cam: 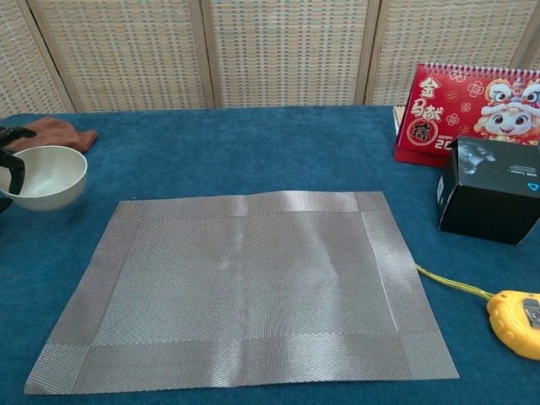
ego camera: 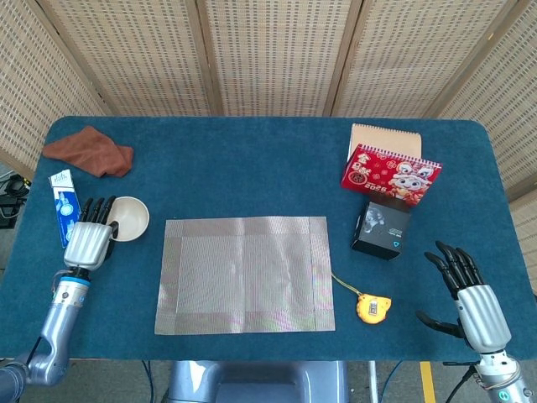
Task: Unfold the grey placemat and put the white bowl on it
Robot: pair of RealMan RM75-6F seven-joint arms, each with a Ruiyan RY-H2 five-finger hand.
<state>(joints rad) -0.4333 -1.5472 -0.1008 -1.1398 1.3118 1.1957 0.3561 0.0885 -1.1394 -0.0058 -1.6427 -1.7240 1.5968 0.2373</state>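
Right hand (ego camera: 470,294) idle near the table edge, fingers spread, empty. Flat grey woven placemat (ego camera: 245,274) already unfolded, mid-table. Left hand (ego camera: 91,232) grips the round white ceramic bowl (ego camera: 130,218) by its rim, just beside the mat's far-left corner. Advice: keep it level, clear the mat edge, set down centrally.

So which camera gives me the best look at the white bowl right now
The chest view: the white bowl is larger there, side-on, with its rim and inside showing and the left robot hand holding its near edge. The head view shows the bowl from above, small, partly behind that hand's fingers.
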